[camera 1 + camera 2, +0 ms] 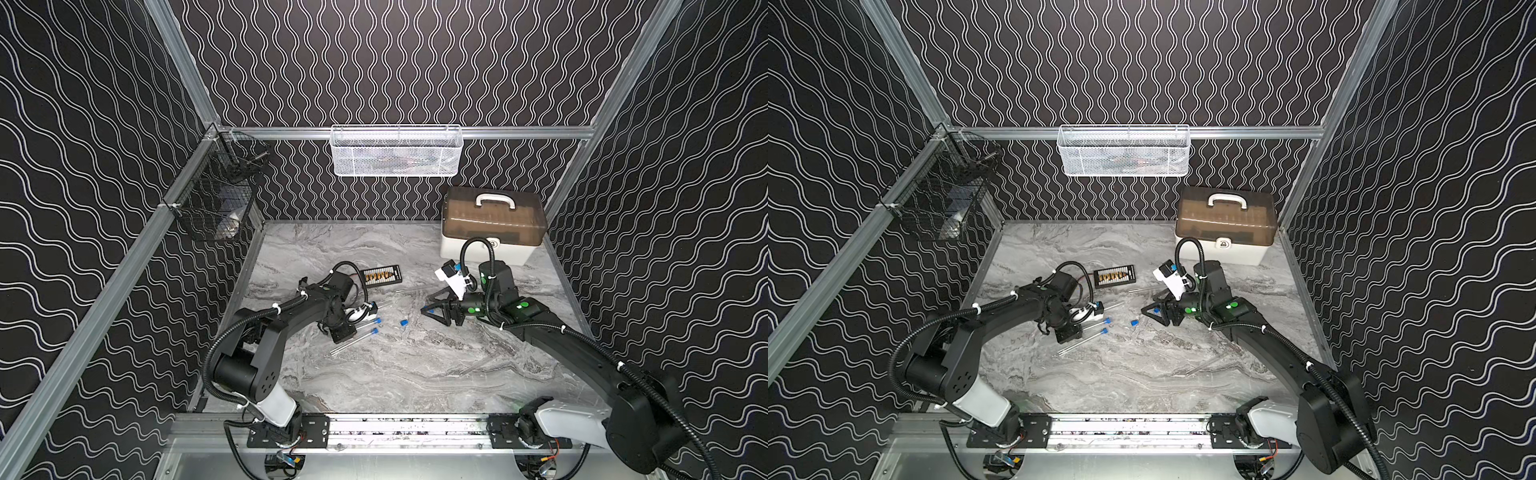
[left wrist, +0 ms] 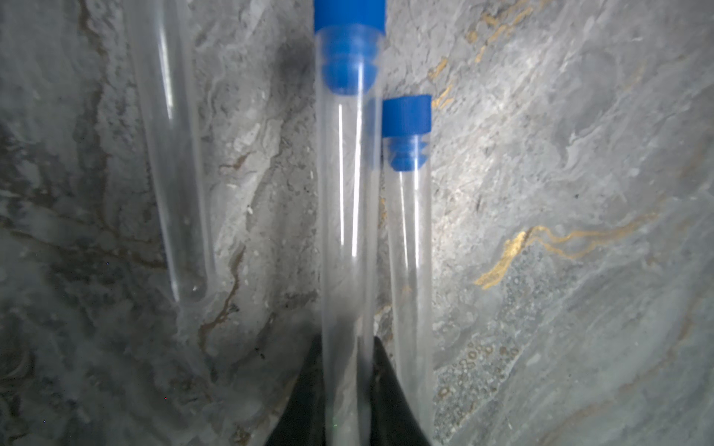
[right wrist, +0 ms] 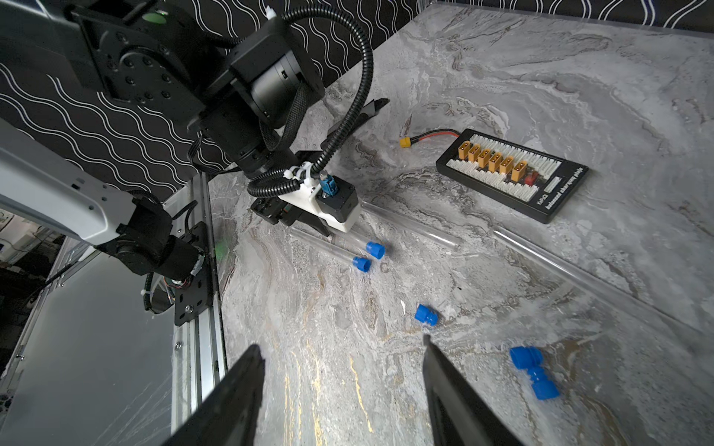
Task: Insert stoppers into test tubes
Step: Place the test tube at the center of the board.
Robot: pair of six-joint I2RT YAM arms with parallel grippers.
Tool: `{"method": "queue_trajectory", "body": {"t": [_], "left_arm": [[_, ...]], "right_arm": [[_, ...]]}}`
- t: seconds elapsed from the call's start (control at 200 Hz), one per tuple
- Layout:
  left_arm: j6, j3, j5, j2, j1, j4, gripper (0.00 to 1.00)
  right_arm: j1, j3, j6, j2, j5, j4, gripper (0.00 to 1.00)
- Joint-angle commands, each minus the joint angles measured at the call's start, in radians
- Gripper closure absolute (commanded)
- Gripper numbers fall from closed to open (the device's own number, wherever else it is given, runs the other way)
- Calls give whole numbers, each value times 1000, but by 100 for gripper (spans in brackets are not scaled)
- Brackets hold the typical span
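left gripper (image 2: 345, 347): clamped on a clear test tube (image 2: 347, 231), with a black finger (image 2: 305, 394) pressed against each side of the glass.
held tube: runs straight out from the jaws. Its blue stopper (image 2: 349, 46) is seated in the far mouth, well away from the grip.
second capped tube (image 2: 409, 251): lies on the table just beside the held tube and parallel to it. Its own stopper (image 2: 407, 131) is pushed in, and it sits outside the jaws next to one finger.
bare tube (image 2: 174, 173): lies on the other side of the held tube and apart from it, with its rounded end toward the gripper.
right gripper (image 3: 340, 343): jaws spread wide with nothing between them, high over the marble table (image 3: 502, 77).
loose stopper (image 3: 426, 314): lies on the table just ahead of one right fingertip, not between the jaws.
farther stopper (image 3: 533, 372): lies outside that same finger and close beside it. It is blurred, and I cannot tell whether it is one piece or two.
long bare tube (image 3: 560, 266): lies between the black board (image 3: 514, 173) and the loose stoppers, well clear of the right gripper.
arms: in both top views they face each other across the middle of the table, and the capped tubes lie on the left arm's side.
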State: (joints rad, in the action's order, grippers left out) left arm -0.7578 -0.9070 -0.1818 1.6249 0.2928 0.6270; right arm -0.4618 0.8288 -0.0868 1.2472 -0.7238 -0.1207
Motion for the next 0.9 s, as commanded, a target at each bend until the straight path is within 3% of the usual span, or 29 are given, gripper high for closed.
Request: {"method": "queue_trajectory", "body": {"t": [0.0, 0.105, 0.565, 0.891], "left_arm": [[-1, -10, 9, 18, -2, 37, 93], [19, -14, 21, 31, -3, 34, 87], [35, -29, 48, 45, -3, 54, 77], [58, -23, 78, 17, -7, 30, 64]], "right_arm": [[2, -2, -8, 0, -20, 33, 36], [1, -7, -16, -7, -21, 29, 35], [1, -33, -22, -48, -18, 14, 35], [0, -45, -26, -83, -4, -15, 35]]}}
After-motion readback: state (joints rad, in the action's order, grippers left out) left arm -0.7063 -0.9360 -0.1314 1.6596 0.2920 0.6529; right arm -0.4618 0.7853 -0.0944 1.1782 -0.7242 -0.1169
